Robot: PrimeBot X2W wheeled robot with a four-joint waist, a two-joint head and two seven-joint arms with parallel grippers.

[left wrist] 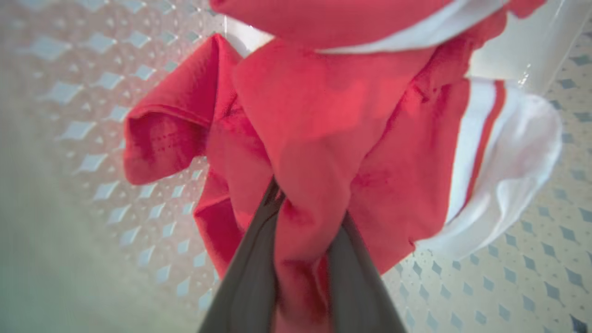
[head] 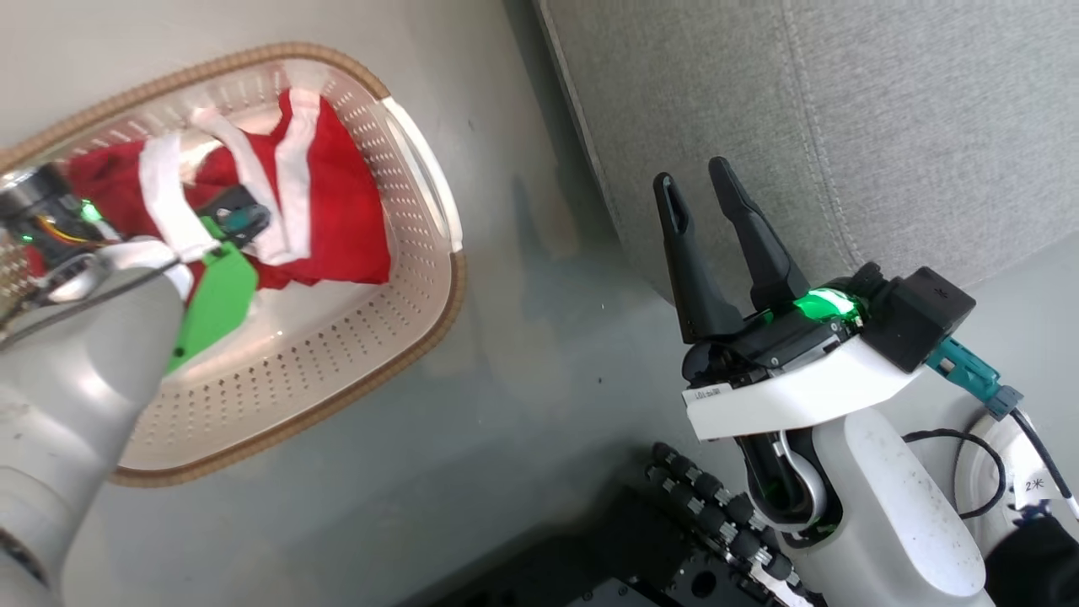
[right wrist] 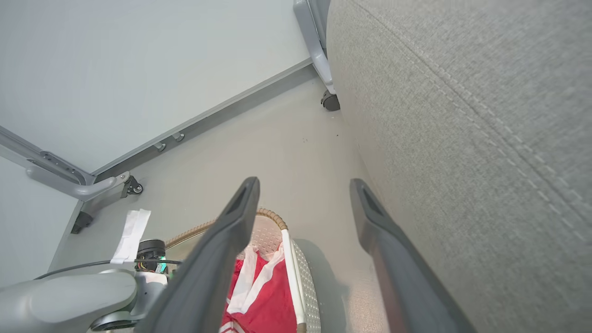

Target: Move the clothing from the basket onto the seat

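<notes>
White tag (head: 1034, 484) on the cable (head: 1045, 459), head view lower right: "2" followed by a star-like character. Small sticker (head: 712, 394) on the white wrist plate (head: 809, 389): print too small to read.

Bare floor (head: 539, 354) lies open between the basket (head: 444, 314) and the seat (head: 843, 126).

Bright, even indoor light; shadows soft. Head view sharp; glare on basket (head: 426, 177) handle; dim band on floor (head: 523, 354) beside seat (head: 843, 126); green lamp glows behind right gripper (head: 693, 173). Left wrist view soft: clothing (left wrist: 323, 115) blurred, left gripper (left wrist: 309, 203) defocused. Right wrist view: lines bowed at edges.
</notes>
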